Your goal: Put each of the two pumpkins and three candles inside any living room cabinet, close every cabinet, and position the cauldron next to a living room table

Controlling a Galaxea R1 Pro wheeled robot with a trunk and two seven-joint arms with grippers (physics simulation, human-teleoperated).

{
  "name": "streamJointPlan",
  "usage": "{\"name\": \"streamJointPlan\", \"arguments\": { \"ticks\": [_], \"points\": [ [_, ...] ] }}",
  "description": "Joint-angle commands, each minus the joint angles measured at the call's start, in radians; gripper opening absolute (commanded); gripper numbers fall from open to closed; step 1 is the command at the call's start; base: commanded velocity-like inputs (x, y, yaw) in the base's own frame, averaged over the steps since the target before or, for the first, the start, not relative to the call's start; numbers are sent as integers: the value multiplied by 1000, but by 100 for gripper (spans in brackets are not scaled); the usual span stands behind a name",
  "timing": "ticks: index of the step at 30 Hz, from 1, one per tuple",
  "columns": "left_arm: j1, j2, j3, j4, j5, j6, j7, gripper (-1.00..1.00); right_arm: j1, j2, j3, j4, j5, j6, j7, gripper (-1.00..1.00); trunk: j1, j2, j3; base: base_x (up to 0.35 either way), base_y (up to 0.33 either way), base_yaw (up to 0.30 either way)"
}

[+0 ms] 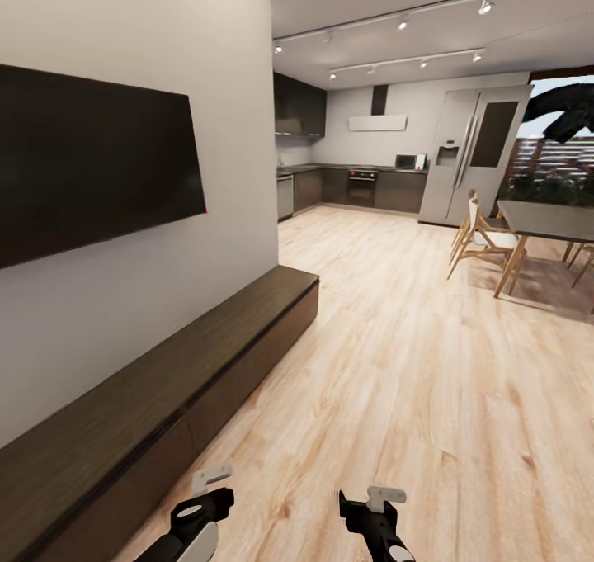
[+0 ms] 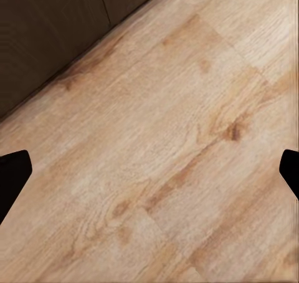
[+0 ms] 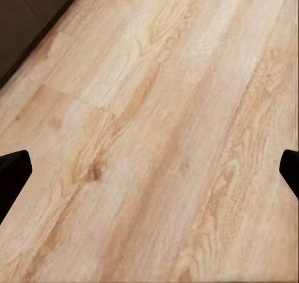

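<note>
Robot stands on the wood floor point(image 1: 429, 364) beside the cabinet point(image 1: 165, 397), which runs along the wall under the television point(image 1: 91, 162); its drawer fronts look shut.

Left gripper point(image 2: 149, 171) and right gripper point(image 3: 149, 171) both spread wide, holding nothing, aimed down at floorboards.

No pumpkins, candles or cauldron visible from here.

Kitchen and dining table point(image 1: 549, 219) lie ahead.

Judgement: the cabinet is rigid and heavy; its drawers should slide if pulled at the front's upper edge, where the dark seam runs.
</note>
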Motion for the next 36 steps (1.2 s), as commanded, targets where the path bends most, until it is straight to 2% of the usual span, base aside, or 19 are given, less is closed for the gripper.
{"name": "streamJointPlan", "arguments": {
  "ticks": [1, 36],
  "points": [
    [-1, 2, -5, -2, 4, 4, 8, 100, -1, 0, 8, 1, -4, -2, -6, 100, 0, -1, -1, 0, 0, -280],
    [-1, 3, -5, -2, 4, 3, 8, 100, -1, 0, 9, 1, -4, -2, -6, 100, 0, -1, 16, 0, 0, -280]
  ]
}}
